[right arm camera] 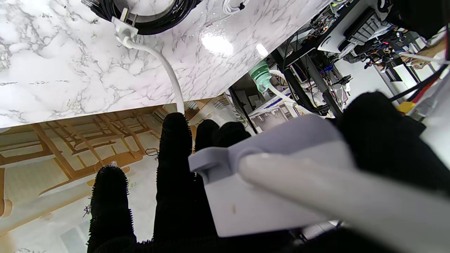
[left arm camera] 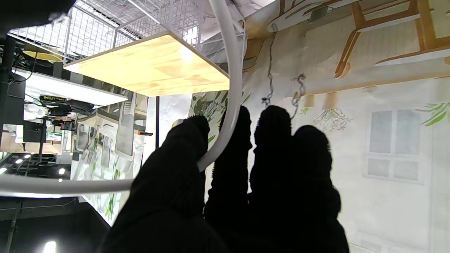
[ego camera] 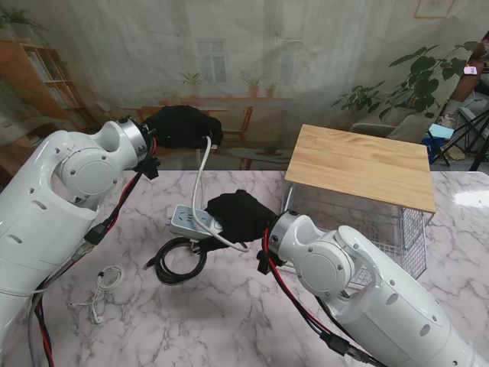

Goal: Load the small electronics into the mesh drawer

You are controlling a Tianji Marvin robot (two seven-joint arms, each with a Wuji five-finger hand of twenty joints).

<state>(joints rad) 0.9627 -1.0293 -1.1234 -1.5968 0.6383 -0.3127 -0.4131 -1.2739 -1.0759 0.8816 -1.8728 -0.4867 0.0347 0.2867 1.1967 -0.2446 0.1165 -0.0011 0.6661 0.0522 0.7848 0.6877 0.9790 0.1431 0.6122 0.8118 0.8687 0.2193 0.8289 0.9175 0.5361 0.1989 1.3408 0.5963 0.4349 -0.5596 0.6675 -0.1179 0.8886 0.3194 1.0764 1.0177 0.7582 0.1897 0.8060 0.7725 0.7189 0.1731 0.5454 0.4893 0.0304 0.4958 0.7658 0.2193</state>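
The fingers (right arm camera: 175, 147) of the right hand (ego camera: 238, 214) curl round the white power strip (ego camera: 191, 222), thumb on one side, the rest on the other, so that hand grips the strip's body well above the marble table (ego camera: 229, 321). Nearer to me on the left lie the white earphones (ego camera: 103, 284), and between them and the strip sits a coil of black cable (ego camera: 177, 264), with the strip's plug (right arm camera: 123, 28) resting against it in the right wrist view. Both look untouched.

Farther out, the strip's white cord (ego camera: 200, 180) rises in a loop to the left hand (ego camera: 183, 126), whose black-gloved fingers close on it, pinching it between thumb and the next finger.

Farthest right stands the mesh drawer (ego camera: 397, 229) under its wooden top (ego camera: 359, 164); its basket seems pulled out toward me, though how far is hard to tell.

To do this step well, I judge both hands should travel together toward the drawer, the left keeping the cord high and slack so it does not tug the strip. The trailing plug needs lifting clear of the black coil, or it may drag it. Lower the strip in first, then feed the cord after.
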